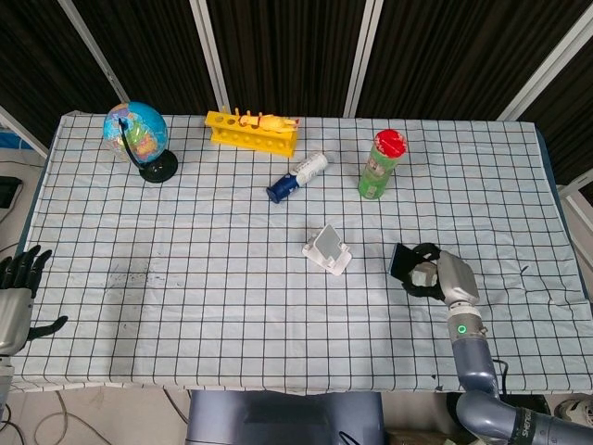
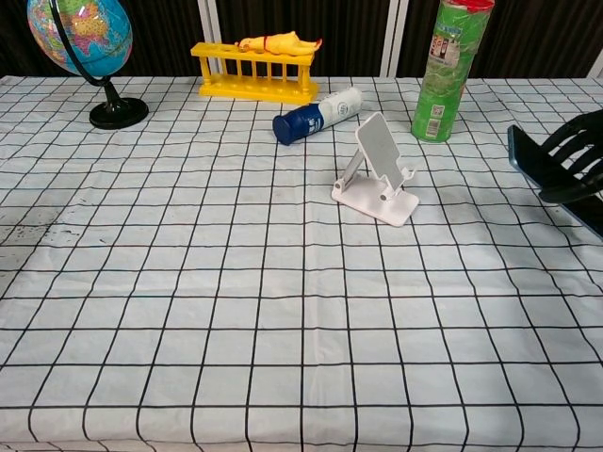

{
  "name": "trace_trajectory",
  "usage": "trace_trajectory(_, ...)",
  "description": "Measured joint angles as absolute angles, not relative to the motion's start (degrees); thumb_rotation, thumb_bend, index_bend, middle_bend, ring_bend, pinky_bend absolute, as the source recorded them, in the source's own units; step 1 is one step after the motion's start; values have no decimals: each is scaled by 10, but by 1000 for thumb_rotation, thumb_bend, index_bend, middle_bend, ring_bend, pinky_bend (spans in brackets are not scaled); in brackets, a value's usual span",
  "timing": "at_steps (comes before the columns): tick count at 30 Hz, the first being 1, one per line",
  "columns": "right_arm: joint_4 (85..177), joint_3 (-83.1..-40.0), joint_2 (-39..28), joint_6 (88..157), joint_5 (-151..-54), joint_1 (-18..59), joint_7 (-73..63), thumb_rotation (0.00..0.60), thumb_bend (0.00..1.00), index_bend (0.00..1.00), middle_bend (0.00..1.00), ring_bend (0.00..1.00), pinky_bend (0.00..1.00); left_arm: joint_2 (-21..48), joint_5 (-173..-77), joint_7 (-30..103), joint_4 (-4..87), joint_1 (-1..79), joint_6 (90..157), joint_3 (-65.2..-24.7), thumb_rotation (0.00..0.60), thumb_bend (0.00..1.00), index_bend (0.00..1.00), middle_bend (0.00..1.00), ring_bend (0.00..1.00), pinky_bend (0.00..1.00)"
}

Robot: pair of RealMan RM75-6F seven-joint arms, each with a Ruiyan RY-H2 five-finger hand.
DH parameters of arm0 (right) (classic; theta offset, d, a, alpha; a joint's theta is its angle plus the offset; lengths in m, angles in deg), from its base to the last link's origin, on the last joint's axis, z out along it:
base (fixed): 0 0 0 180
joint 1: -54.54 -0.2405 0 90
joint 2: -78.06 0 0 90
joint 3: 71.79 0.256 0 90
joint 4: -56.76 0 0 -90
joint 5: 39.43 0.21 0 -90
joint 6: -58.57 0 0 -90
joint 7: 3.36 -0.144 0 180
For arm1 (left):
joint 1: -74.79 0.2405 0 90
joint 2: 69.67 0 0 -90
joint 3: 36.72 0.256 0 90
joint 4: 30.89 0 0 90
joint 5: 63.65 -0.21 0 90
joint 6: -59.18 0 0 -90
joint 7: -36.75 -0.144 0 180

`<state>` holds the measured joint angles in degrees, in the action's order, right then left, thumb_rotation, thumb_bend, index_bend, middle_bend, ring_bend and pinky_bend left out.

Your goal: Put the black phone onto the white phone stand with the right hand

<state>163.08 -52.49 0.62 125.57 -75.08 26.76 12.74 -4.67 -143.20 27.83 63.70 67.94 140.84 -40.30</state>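
Head view: high above the near edge, looking steeply down over the whole table [image 1: 232,306]. Chest view: low and close, facing across toward the far curtain. Shared: stand [image 1: 328,248] [image 2: 379,171], globe [image 1: 137,137] [image 2: 83,38], rack [image 1: 253,130] [image 2: 252,71].

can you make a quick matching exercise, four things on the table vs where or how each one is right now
Things:
1. black phone
2. globe
3. blue and white bottle
4. green can

States:
A. upright, red lid
B. lying on its side behind the white phone stand
C. far left corner, on a black base
D. held in the right robot hand

Pairs: 1-D, 2-C, 3-B, 4-A
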Motion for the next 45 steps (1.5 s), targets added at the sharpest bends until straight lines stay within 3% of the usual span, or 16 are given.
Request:
trace_trajectory(8,1655,-481,0,1246,-734,278,26,600,400,649,732,584,217,-47,-1431,279,637,679,1408,-403,600,0,0,0,0,0)
trace_trajectory(17,1656,-436,-75,1281,-739,269,-52,600,399,649,732,584,217,-48,-1433,281,637,679,1407,-403,600,0,0,0,0,0)
trace_trajectory(29,1621,-410,-165,1339,-770,226,-60,600,399,648,732,584,215,-50,-1433,289,637,678,1403,-402,600,0,0,0,0,0)
trace_trajectory(45,1576,-387,-242,1363,-737,170,-5,600,400,649,733,584,216,-61,-1426,307,644,674,1387,-401,600,0,0,0,0,0)
